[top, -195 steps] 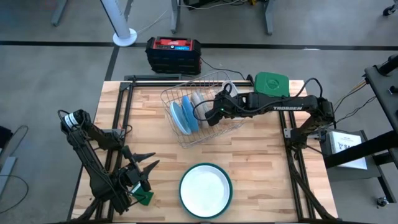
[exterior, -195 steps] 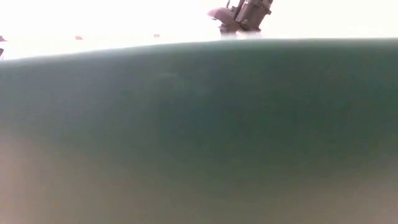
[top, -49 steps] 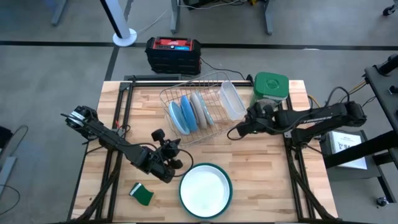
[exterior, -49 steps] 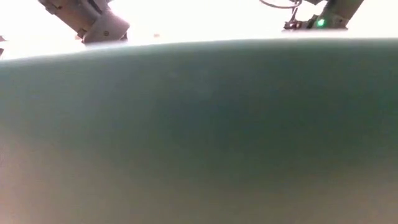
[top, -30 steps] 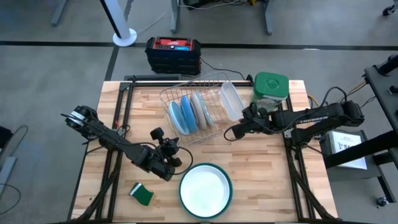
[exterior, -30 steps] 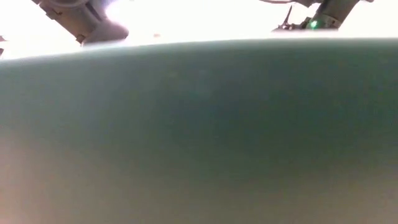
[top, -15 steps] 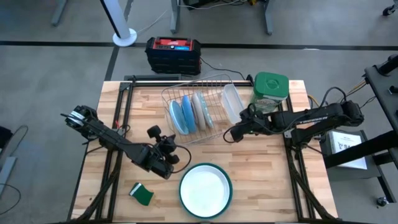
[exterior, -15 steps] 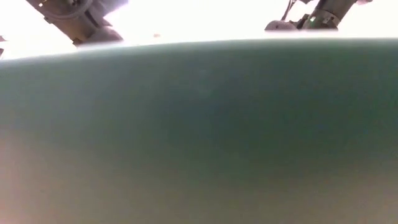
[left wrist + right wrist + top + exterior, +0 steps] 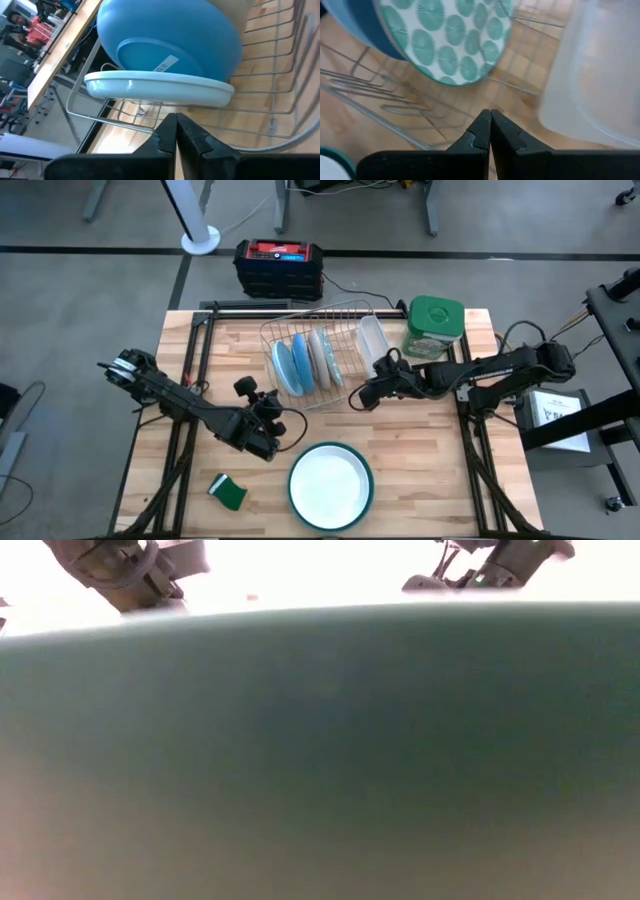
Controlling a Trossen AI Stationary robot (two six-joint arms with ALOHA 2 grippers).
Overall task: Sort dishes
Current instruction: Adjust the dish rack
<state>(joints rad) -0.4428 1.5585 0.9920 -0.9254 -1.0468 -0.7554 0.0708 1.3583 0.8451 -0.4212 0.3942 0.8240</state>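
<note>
A wire rack (image 9: 318, 355) at the table's far middle holds light blue plates (image 9: 290, 365) (image 9: 165, 35) and paler plates (image 9: 322, 355) standing on edge; one has teal discs on its face (image 9: 455, 45). The largest plate (image 9: 330, 485), white with a teal rim, lies flat near the front edge and fills the low view (image 9: 320, 760). My left gripper (image 9: 283, 418) (image 9: 175, 132) is shut just off the rack's near-left side, pointing at the blue plates. My right gripper (image 9: 353, 401) (image 9: 490, 127) is shut at the rack's near-right corner, pointing toward the table's left.
A clear container (image 9: 372, 345) (image 9: 590, 75) leans in the rack's right end, with a green-lidded canister (image 9: 437, 315) beside it at the far right. A green sponge (image 9: 228, 492) lies at the near left. A black and red box (image 9: 279, 265) stands beyond the far edge.
My right gripper has moved from the rack's middle to its near-right corner. My left gripper has crept toward the far edge and the blue plates. Both have shut. No plate has moved.
</note>
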